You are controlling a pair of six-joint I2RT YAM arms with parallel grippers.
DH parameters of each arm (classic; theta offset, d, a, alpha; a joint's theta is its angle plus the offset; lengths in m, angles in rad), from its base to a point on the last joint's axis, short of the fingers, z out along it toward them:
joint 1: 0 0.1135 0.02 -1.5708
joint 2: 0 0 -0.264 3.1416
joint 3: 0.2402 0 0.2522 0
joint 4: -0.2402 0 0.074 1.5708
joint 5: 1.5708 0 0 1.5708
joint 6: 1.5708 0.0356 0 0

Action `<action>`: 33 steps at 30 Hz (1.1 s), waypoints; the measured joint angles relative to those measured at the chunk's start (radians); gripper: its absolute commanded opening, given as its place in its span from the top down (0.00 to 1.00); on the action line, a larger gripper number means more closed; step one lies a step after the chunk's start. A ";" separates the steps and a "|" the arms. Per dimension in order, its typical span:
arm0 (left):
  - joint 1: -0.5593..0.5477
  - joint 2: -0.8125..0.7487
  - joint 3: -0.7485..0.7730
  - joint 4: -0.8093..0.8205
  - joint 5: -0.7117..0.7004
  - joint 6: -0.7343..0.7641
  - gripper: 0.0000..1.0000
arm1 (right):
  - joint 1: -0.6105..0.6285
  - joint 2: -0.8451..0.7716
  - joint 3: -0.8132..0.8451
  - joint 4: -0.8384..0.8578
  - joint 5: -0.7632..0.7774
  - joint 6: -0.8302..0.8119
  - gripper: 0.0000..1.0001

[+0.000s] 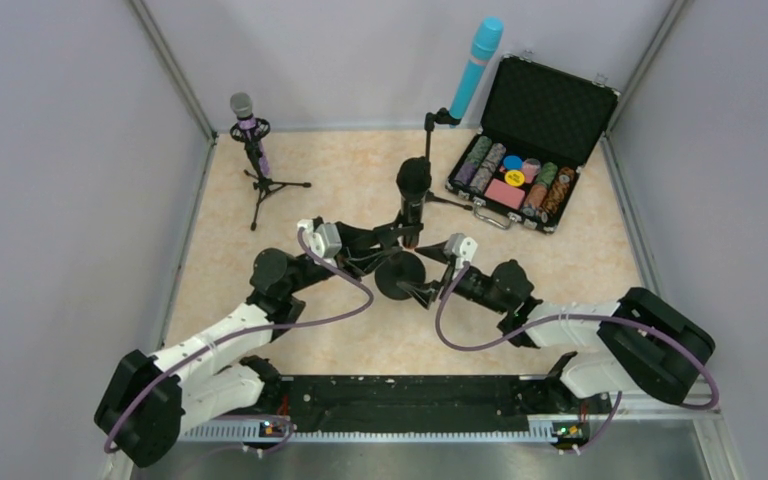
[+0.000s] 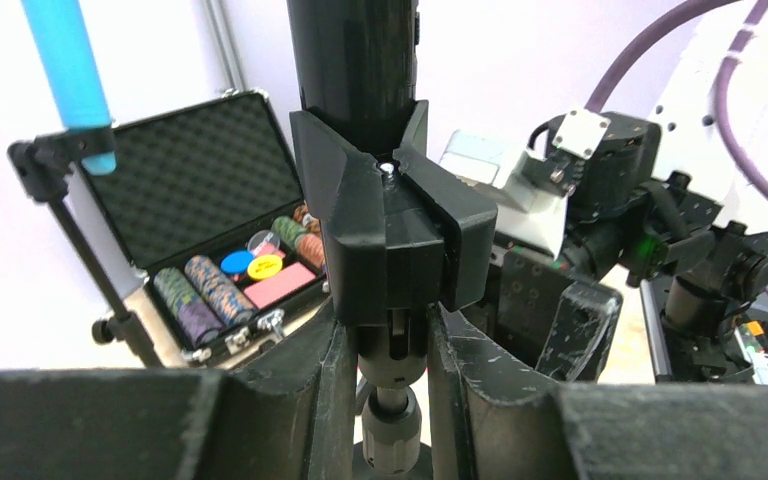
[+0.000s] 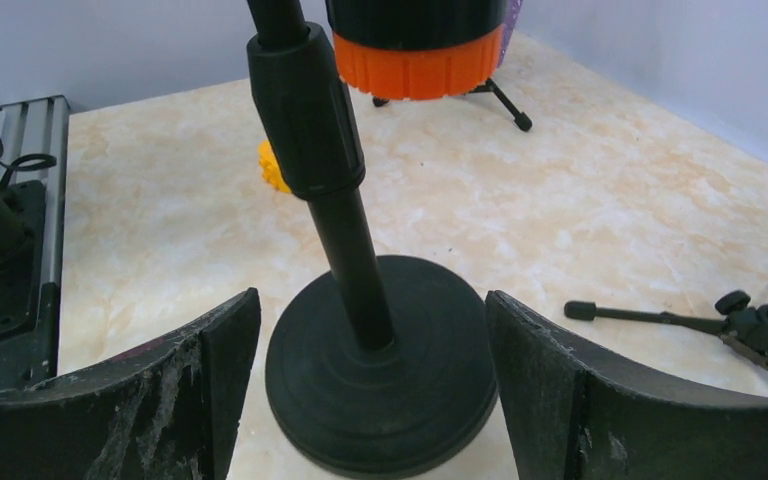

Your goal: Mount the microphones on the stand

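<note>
Both arms reach inward well above the tabletop (image 1: 360, 190), the left end effector (image 2: 385, 340) pinched narrow on the stand (image 3: 310, 120), the right end effector (image 3: 368, 300) spread wide.

Right gripper (image 3: 372, 330) is spread wide here, fingers (image 3: 190, 390) down at 7 and 5 o'clock, just beside the round base (image 3: 400, 400) of the black stand (image 3: 355, 265) at 6. It runs up toward 11 with a fat collar (image 3: 305, 110). The orange end (image 3: 418, 70) of a black microphone (image 3: 410, 12) sits at 12. Tripod legs poke in at 1 (image 3: 505, 103) and 3 (image 3: 660, 320), on a marbled beige table (image 3: 580, 200).
</note>
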 measured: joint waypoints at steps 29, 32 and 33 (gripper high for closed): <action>-0.148 0.090 0.120 0.027 -0.153 0.003 1.00 | 0.047 0.237 0.045 0.001 0.167 -0.118 0.23; -0.149 0.089 0.127 0.021 -0.153 0.019 1.00 | 0.047 0.254 0.045 0.015 0.177 -0.106 0.23; -0.149 0.089 0.131 0.013 -0.151 0.026 1.00 | 0.047 0.257 0.044 0.021 0.181 -0.102 0.23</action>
